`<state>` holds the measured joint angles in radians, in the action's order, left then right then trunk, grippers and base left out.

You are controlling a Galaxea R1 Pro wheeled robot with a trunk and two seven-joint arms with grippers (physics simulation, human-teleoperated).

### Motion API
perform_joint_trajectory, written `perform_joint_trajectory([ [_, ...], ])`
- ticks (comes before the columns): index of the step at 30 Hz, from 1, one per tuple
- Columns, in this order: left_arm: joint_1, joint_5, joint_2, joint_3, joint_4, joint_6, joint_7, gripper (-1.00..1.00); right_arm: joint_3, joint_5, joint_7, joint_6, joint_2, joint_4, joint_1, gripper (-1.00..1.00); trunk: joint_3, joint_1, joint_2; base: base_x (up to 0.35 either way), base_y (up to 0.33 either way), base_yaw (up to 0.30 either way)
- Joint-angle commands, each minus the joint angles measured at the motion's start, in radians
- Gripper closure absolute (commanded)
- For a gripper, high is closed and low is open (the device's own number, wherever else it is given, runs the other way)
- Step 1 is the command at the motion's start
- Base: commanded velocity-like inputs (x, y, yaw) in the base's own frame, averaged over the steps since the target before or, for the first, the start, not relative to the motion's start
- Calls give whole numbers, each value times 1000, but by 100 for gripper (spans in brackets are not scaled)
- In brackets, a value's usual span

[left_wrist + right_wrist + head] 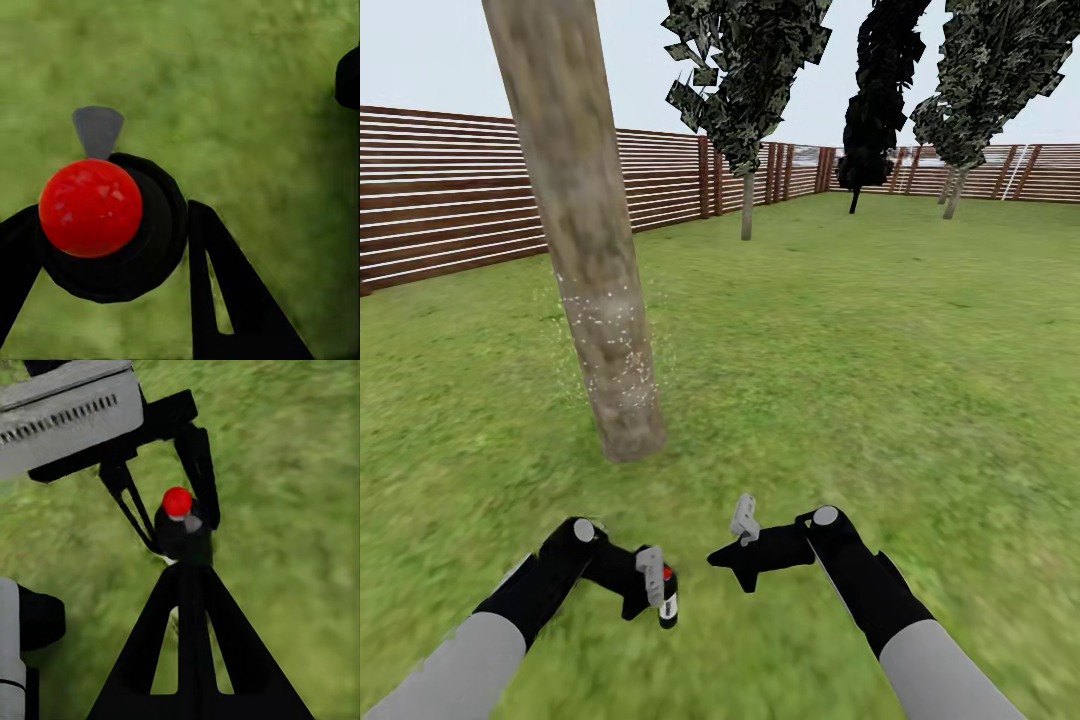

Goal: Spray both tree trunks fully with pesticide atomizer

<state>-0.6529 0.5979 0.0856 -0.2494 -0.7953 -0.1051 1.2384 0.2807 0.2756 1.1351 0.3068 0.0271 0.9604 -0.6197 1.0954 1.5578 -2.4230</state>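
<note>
Item: pesticide atomizer, a small dark bottle with a whitish head; its dot reads red here, not green. We log it clamped between the fingers of our left gripper, low over the lawn. In the left wrist view the red cap sits on the dark body between two black fingers pressed to its flanks, so we record that claw as closed on the sprayer. The bottle's long axis appears roughly upright, slightly tilted. Item: right gripper, just beside the left one and apart from the bottle; its fingers look drawn together with nothing between them, though from the head view we cannot be certain of the gap. In the right wrist view the sprayer lies straight ahead of that claw. Item: tree trunk, thick, mottled grey-brown, leaning; it stands ahead of the holding claw and slightly to its left, some way off across grass. White specks of pesticide dot its lower stretch, while the part above looks bare. Our judgement: the left arm is the nearer and already armed, and the coming move turns on lifting the nozzle forward and upward toward the uncoated trunk. Item: fence, brown slats, well beyond. Item: thin dark trees, far ahead and to the right.
</note>
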Motion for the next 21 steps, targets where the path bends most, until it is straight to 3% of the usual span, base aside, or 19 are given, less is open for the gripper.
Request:
perform_joint_trajectory([
  [1, 5, -1, 11, 47, 1, -1, -20, 100, 0, 0, -1, 0, -1, 0, 0, 100, 0, 0, 0, 0, 0, 0],
  [3, 19, 0, 22, 238, 9, -1, -81, 100, -2, 1, -13, 0, -2, -3, 0, 100, 0, 0, 0, 0, 0, 0],
  [4, 26, -1, 24, 342, 38, 0, -129, 100, -3, 0, -84, 0, -2, -17, 0, 100, 0, 0, 0, 0, 0, 0],
  [5, 34, -3, 25, 437, 71, 0, -175, 100, -4, -2, -212, -2, -2, -39, 0, 100, 0, 0, 0, 0, 0, 0],
  [6, 38, -3, 26, 534, 93, 0, -229, 100, -13, -5, -386, -5, -1, -66, 0, 100, 0, 0, 0, 0, 0, 0],
  [7, 41, -2, 26, 601, 101, -1, -269, 100, -33, -9, -520, -13, 1, -90, 0, -100, 0, 0, 0, 0, 0, 0],
  [9, 63, 1, 29, 726, 106, -3, -344, 100, -125, -66, -730, -111, 8, -176, 0, -100, 0, 0, 0, 0, 0, 0],
  [10, 69, 1, 34, 772, 107, -3, -386, 100, -151, -89, -760, -143, 8, -200, 0, -100, 0, 0, 0, 0, 0, 0],
  [12, 79, 0, 35, 825, 109, -1, -467, 100, -182, -105, -782, -166, 7, -219, 0, -100, 0, 0, 0, 0, 0, 0],
  [14, 94, -8, 30, 848, 113, 4, -591, 100, -315, -110, -790, -177, 5, -228, 0, -100, 0, 0, 0, 0, 0, 0],
  [15, 99, -24, 27, 880, 166, 10, -719, 100, -424, -110, -793, -194, 3, -232, 2, -100, 0, 0, 0, 0, 0, 0],
  [16, 100, -56, 27, 910, 211, 31, -773, 100, -448, -110, -794, -250, 1, -247, 18, -100, 0, 0, 0, 0, 0, 0],
  [18, 101, -90, 28, 933, 265, 89, -823, 100, -462, -110, -794, -332, -1, -279, 49, -100, 0, 0, 0, 0, 0, 0],
  [21, 101, -104, 26, 939, 341, 115, -916, 100, -508, -110, -794, -357, -3, -291, 98, -100, 0, 0, 0, -132, 0, 0],
])
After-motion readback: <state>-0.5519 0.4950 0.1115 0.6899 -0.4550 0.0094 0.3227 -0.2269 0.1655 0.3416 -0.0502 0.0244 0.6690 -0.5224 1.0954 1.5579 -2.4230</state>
